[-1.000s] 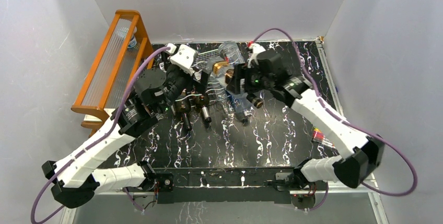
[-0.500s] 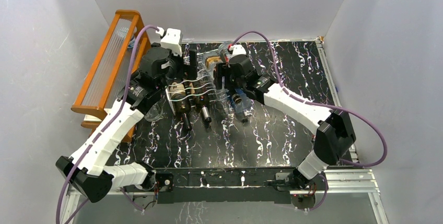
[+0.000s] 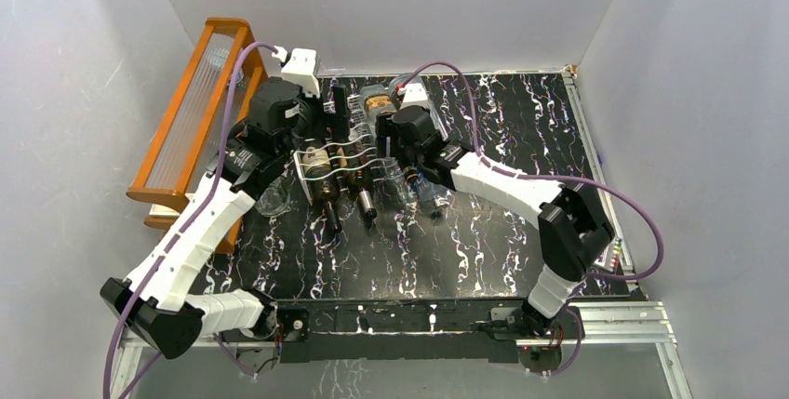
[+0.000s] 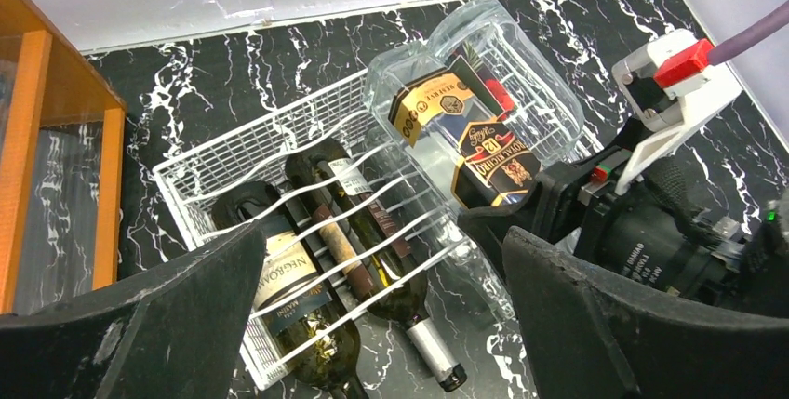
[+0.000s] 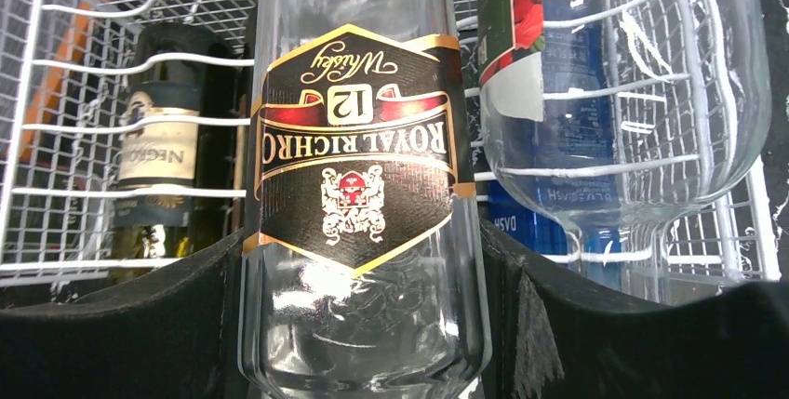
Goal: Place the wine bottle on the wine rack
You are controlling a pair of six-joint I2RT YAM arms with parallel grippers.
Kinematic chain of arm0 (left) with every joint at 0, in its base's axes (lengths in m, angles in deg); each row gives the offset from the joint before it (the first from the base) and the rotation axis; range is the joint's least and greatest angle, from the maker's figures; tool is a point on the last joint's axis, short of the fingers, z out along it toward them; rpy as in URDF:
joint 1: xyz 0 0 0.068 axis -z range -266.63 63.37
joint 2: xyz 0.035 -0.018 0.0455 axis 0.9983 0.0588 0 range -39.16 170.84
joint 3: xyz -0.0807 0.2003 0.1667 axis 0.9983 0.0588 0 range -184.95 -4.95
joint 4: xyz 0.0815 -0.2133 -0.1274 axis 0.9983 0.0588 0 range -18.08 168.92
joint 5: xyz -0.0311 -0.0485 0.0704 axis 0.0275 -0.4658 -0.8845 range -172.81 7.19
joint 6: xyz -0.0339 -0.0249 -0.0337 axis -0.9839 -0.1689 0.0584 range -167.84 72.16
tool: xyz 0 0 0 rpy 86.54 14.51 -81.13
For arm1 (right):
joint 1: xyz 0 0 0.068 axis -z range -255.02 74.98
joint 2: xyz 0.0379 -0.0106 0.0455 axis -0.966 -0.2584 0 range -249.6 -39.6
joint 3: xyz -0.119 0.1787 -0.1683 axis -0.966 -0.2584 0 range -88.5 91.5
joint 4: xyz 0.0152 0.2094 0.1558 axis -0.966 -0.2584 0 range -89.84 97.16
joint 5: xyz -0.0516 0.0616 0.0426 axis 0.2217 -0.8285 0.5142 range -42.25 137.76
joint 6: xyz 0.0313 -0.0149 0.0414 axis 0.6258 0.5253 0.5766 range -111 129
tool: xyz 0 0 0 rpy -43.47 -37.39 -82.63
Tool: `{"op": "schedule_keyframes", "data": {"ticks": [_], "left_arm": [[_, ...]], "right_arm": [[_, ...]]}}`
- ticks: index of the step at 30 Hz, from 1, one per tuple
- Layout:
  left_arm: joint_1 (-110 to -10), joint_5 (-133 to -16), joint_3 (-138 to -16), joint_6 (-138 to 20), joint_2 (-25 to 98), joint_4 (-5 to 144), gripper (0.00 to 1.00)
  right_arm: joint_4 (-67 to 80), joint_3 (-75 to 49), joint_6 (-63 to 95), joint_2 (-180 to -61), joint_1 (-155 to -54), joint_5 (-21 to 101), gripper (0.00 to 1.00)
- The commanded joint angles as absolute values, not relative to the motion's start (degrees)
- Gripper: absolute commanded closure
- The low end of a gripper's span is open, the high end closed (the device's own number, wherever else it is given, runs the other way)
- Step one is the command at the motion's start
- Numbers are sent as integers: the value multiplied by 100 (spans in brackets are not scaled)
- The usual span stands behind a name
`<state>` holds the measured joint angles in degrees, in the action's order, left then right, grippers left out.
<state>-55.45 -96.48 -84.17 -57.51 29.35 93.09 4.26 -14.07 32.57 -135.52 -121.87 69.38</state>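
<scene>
Wine bottle [image 5: 358,185] gripped in right tool [image 5: 363,311], at wine rack [image 4: 214,152]; left tool [image 4: 381,311] open wide.

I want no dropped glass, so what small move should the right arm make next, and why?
Probably ease the bottle down into the rack groove beside the dark bottles before opening: the right fingers clamp it, tilted over the wires.

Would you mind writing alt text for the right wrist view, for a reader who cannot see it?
The right gripper clamps a clear bottle with a black and gold label between its black fingers, with the white wire wine rack behind it. In the rack lie a dark bottle on the left and a second clear bottle on the right.
</scene>
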Motion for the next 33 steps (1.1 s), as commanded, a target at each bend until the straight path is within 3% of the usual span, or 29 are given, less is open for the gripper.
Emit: {"op": "schedule_keyframes", "data": {"ticks": [1,12,18,22,33], "left_arm": [[-5581,-9446,-8644,-5772,2996,9492,2],[-5586,-9489,-8644,-5758,3003,9538,2],[-5578,-9473,-8663,-5750,3060,9595,2],[-5593,-9491,-8668,-5750,3087,9628,2],[-5726,-9549,-8660,-5826,3192,9727,2]], "right_arm": [[2121,-1307,3142,-13506,-12235,7618,100],[2291,-1343,3042,-13882,-12248,7402,99],[2031,-1203,3131,-14071,-12247,7488,74],[1963,-1216,3233,-14037,-12247,7464,46],[1503,-1138,3301,-13471,-12237,7490,9]]}}
